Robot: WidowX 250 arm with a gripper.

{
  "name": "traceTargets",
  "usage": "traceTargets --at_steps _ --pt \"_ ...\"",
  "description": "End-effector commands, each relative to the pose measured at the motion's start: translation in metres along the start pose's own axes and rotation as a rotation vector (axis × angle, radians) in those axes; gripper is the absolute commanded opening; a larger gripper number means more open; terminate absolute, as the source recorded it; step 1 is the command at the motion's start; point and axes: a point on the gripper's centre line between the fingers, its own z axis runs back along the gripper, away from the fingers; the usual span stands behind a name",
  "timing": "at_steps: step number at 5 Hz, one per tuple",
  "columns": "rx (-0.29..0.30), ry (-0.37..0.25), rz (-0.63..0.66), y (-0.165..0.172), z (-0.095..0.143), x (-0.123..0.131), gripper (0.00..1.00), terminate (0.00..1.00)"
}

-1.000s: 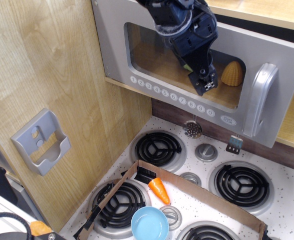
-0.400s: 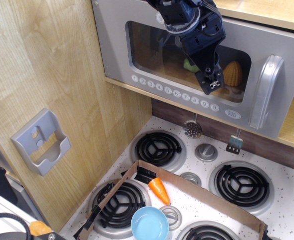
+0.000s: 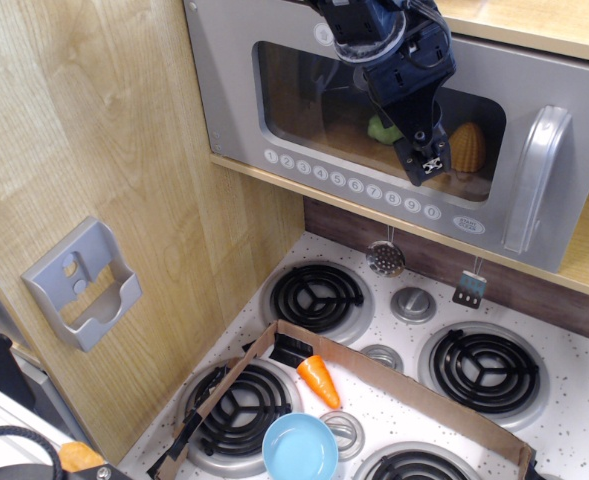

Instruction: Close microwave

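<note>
Grey flat-doored wooden toy microwave nearly shut – black gripper against window, fingers together, holding nothing

An orange carrot lies beside a blue bowl on the stovetop.

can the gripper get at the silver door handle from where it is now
Probably yes. The gripper sits against the microwave door window, and the silver handle lies just to the side on the same door face, with nothing showing between them.
</note>
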Motion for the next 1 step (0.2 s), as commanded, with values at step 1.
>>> traceTargets --at_steps 1 --pt "0.054 0.06 0.11 -0.0119 0.025 0.0091 1.0 1.0"
